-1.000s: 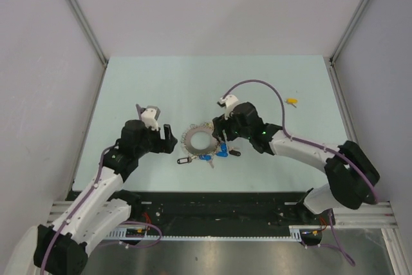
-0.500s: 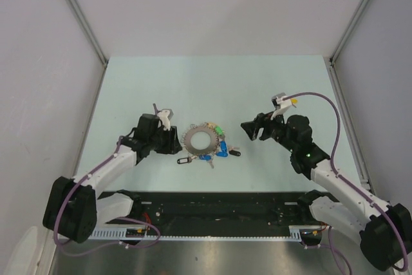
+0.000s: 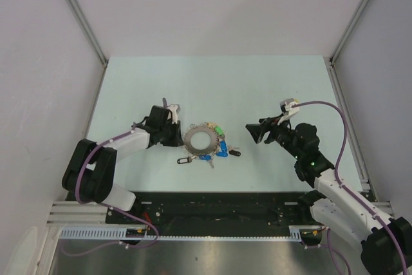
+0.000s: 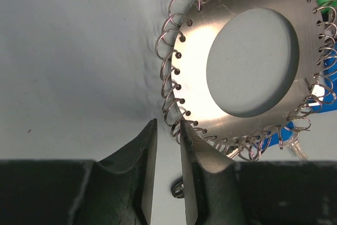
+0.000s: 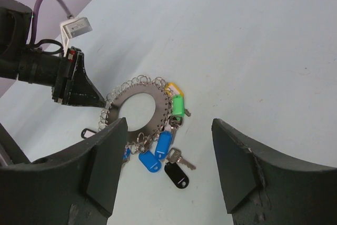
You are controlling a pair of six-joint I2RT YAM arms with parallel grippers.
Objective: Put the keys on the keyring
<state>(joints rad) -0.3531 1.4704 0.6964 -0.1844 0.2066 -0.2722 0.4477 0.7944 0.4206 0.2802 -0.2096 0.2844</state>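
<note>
**Keyring flat on the table, left fingers at its edge**

The keyring (image 3: 200, 140) lies flat near the middle of the table (image 3: 161, 82), between your two arms. Your left wrist view shows it as a metal disc (image 4: 195, 77) with a round hole and small wire loops all round its rim. Green (image 5: 178, 106) and blue tags (image 5: 163, 143) hang off the side away from your left arm.

Your left gripper (image 4: 167, 167) is low at the disc's rim on its own side. Its jaws are nearly together, with only a thin slit between them. One wire loop sits right at the fingertips (image 4: 151, 130), but you cannot tell whether they pinch it.

Your right gripper (image 3: 252, 132) is raised and well apart from the keyring, pointing toward it. Its jaws stand wide apart and hold nothing.

A black-tagged key (image 5: 176, 175) lies loose on the table just beside the blue tags, on your right arm's side. A second dark tag (image 3: 185, 160) lies near the ring's near edge, toward your left arm.
</note>
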